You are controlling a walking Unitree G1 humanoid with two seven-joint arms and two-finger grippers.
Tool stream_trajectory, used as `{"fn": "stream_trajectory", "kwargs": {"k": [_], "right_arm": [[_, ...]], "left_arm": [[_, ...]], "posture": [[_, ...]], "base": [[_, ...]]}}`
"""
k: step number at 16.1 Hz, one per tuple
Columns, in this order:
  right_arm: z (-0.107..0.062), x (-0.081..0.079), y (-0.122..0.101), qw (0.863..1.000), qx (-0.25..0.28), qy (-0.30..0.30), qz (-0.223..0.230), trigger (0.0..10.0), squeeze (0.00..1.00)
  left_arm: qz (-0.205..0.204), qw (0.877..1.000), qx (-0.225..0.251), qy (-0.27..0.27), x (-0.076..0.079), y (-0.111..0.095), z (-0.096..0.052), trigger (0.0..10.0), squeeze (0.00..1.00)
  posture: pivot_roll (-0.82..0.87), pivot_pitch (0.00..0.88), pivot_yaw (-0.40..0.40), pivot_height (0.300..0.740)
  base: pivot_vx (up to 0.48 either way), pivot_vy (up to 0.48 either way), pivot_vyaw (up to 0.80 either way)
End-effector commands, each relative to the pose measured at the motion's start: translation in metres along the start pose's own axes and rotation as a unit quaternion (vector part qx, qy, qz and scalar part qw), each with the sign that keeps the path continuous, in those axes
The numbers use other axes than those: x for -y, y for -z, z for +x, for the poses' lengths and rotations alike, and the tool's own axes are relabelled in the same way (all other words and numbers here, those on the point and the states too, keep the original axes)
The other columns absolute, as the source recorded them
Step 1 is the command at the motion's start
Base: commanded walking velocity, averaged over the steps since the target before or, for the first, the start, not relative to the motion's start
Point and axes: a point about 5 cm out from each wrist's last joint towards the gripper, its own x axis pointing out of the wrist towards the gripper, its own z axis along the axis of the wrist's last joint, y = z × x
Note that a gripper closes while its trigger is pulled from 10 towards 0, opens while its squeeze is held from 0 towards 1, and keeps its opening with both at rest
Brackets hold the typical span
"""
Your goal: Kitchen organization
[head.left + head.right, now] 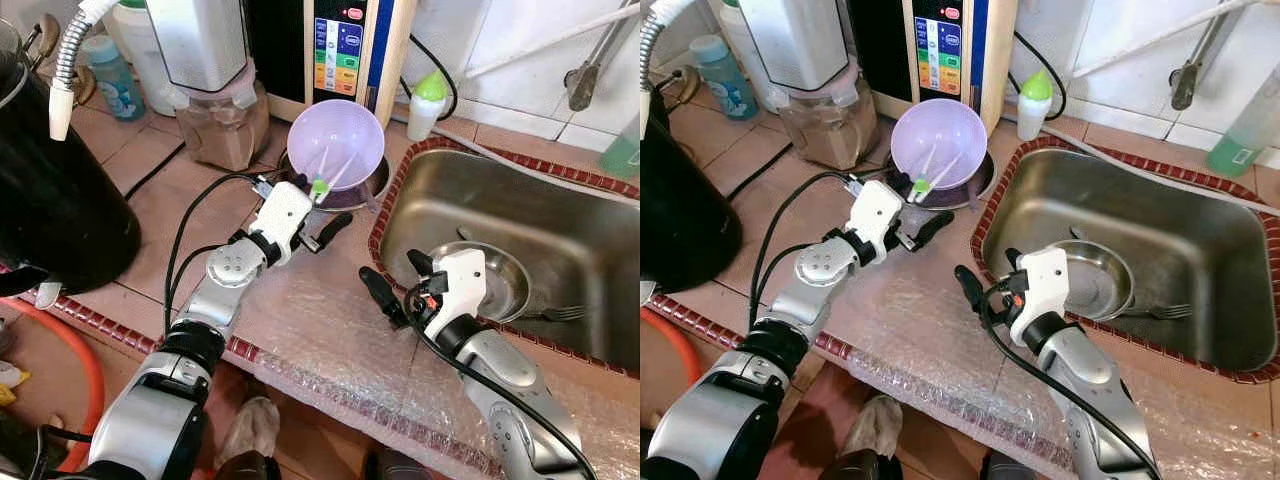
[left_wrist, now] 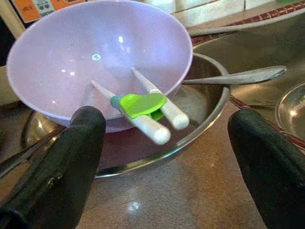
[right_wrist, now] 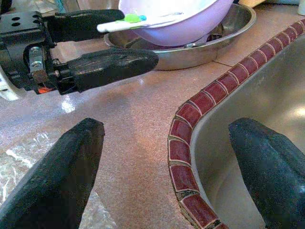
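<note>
A purple bowl (image 1: 335, 140) leans tilted in a shallow steel dish (image 2: 205, 109) on the counter. White training chopsticks with a green clip (image 2: 143, 107) lie in the bowl, ends sticking over its rim. A steel spoon (image 2: 238, 77) rests in the dish behind it. My left gripper (image 1: 318, 205) is open just in front of the bowl, its fingers to either side of the chopstick ends, touching nothing. My right gripper (image 1: 398, 275) is open and empty over the red-tiled rim of the sink (image 1: 560, 200).
A steel plate (image 1: 505, 275) and a fork (image 1: 560, 314) lie in the sink. A black pot (image 1: 50, 190) stands at the left, a blender (image 1: 215, 110) and a water appliance (image 1: 340, 50) behind the bowl. Bubble wrap (image 1: 320, 340) covers the front counter.
</note>
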Motion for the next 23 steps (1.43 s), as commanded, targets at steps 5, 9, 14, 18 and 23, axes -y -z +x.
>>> {"fn": "stream_trajectory", "kwargs": {"k": [5,9,14,18,23], "right_arm": [[0.001,-0.005,-0.004,1.000,0.005,-0.011,-0.005,10.0,0.00],[-0.006,-0.020,-0.019,0.994,0.009,-0.110,0.015,10.0,0.00],[-0.010,-0.022,-0.024,0.988,-0.003,-0.153,0.003,10.0,0.00],[-0.008,-0.021,-0.024,0.988,-0.009,-0.155,-0.002,10.0,0.00],[-0.006,-0.022,-0.021,0.987,-0.015,-0.160,0.000,10.0,0.00]], "left_arm": [[0.000,0.998,-0.046,0.050,0.005,0.012,-0.001,10.0,0.00],[-0.021,0.997,-0.052,0.061,0.001,0.009,-0.001,10.0,0.00],[-0.012,0.993,-0.052,0.108,0.003,0.002,-0.007,10.0,0.00],[0.002,0.988,-0.063,0.139,0.004,-0.002,-0.019,10.0,0.00],[0.013,0.986,-0.071,0.148,-0.005,-0.010,-0.040,10.0,0.00]], "posture": [[-0.21,0.125,0.033,0.740],[-0.20,0.127,0.038,0.740],[-0.19,0.124,0.040,0.740],[-0.18,0.119,0.038,0.740],[-0.16,0.106,0.036,0.740]], "base": [[0.000,0.000,0.00],[0.000,0.000,0.00],[0.000,0.000,0.00],[0.000,0.000,0.00],[0.000,0.000,0.00]]}}
